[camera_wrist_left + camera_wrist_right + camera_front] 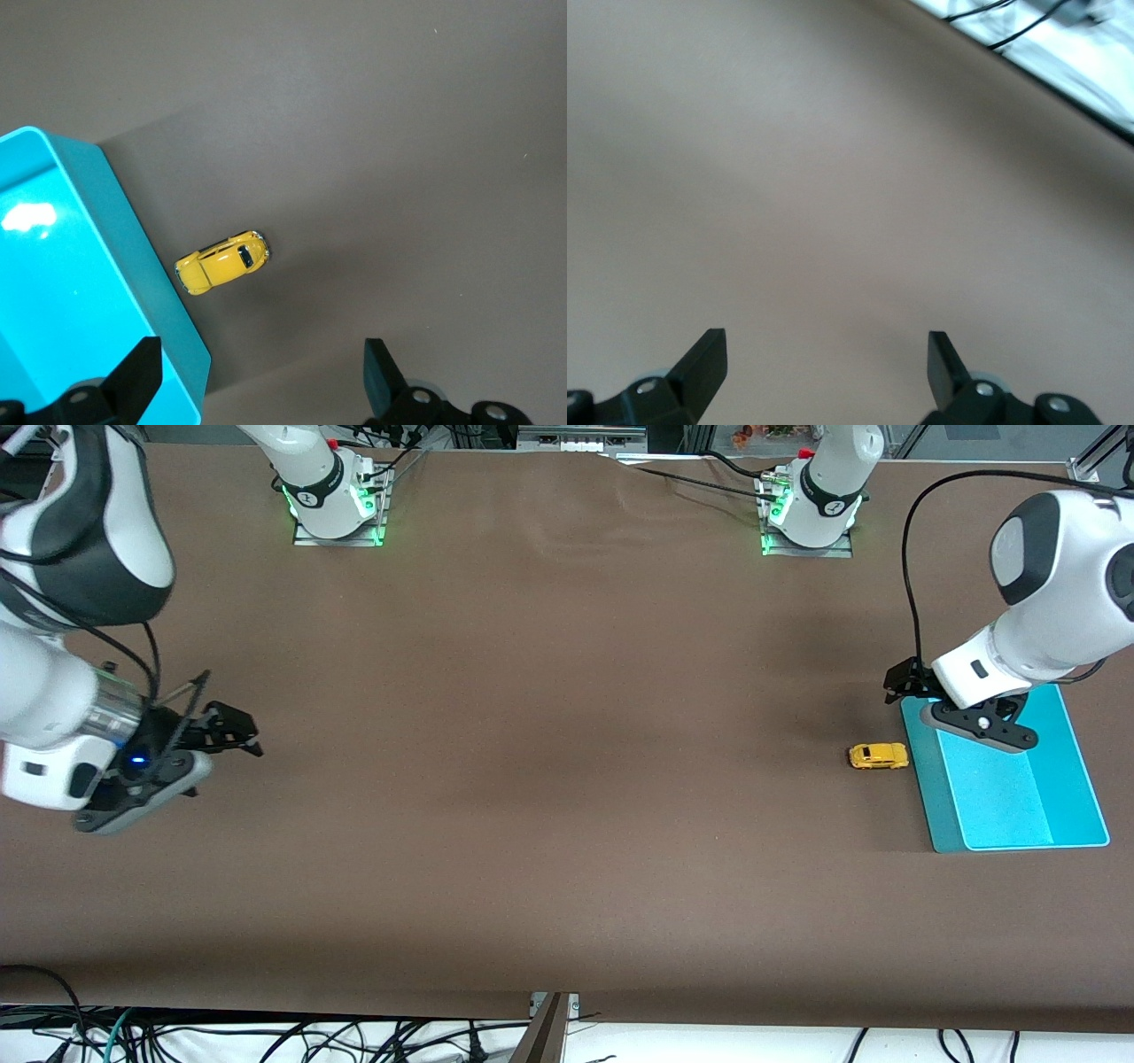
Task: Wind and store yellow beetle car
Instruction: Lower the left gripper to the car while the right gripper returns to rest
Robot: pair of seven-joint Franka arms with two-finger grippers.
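Note:
The yellow beetle car stands on its wheels on the brown table, right beside the outer wall of the turquoise bin on the side toward the right arm's end. In the left wrist view the car sits next to the bin's wall. My left gripper hangs open over the bin's corner and the table beside it, clear of the car, with nothing between its fingers. My right gripper waits open and empty over bare table at the right arm's end; its own view shows tabletop and the table's edge with cables beyond it.
The bin holds nothing that I can see. Both arm bases stand along the table's edge farthest from the front camera. Cables lie off the table's edge nearest the front camera.

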